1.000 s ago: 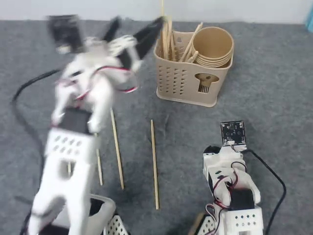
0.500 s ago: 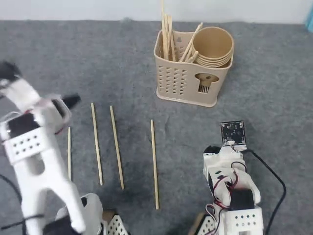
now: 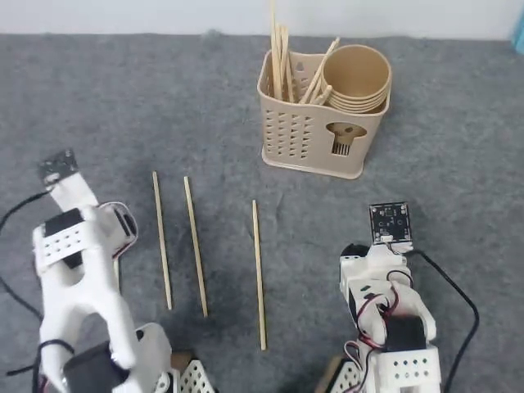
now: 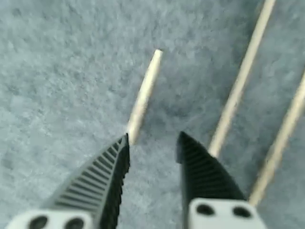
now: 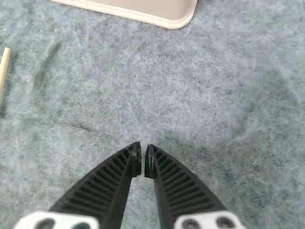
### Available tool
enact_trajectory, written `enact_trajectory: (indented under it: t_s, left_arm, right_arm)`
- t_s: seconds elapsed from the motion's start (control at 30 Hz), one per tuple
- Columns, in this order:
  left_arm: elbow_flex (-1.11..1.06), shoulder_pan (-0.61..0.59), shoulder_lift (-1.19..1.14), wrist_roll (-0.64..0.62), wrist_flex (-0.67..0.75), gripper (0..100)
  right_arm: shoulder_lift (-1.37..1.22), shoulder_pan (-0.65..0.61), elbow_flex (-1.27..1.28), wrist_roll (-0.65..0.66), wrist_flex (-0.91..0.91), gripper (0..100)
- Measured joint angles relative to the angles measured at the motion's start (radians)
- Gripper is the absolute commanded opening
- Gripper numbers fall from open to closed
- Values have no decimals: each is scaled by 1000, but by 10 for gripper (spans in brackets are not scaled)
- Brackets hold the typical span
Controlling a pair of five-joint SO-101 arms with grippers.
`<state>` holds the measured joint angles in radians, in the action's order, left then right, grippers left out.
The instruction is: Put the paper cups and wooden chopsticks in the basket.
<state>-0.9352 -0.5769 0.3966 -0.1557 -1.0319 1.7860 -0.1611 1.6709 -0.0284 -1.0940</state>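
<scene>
The beige basket (image 3: 307, 135) stands at the far middle of the grey carpet. It holds a stack of paper cups (image 3: 357, 78) and several upright chopsticks (image 3: 280, 57). Three wooden chopsticks lie on the carpet: one (image 3: 161, 239), a second (image 3: 195, 246) and a third (image 3: 258, 274). My left arm (image 3: 78, 246) sits low at the left. Its gripper (image 4: 154, 142) is open just above the carpet, and the end of a further chopstick (image 4: 143, 95) runs under one finger. My right gripper (image 5: 143, 153) is shut and empty, near the basket's base (image 5: 143, 12).
My right arm (image 3: 381, 295) is folded at the near right, with bare carpet between it and the basket. Two neighbouring chopsticks (image 4: 238, 81) lie close beside the left gripper. A chopstick tip (image 5: 4, 67) shows in the right wrist view.
My left arm has swung away from the basket, down to the near left, and now sits low over the leftmost chopstick. The right arm has not moved.
</scene>
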Motion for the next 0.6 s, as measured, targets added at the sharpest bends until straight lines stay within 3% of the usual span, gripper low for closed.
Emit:
enact_trajectory:
  t_s: [0.4, 0.5, 0.6]
  left_arm:
    - [-5, -69, -213, 2, 166, 244]
    - [0, -71, -270, 5, 199, 164]
    - [11, -63, -278, 5, 198, 0]
  right_arm:
    - [0, 0, 0, 0, 0, 30]
    - [0, 0, 0, 0, 0, 30]
    - [0, 0, 0, 0, 0, 30]
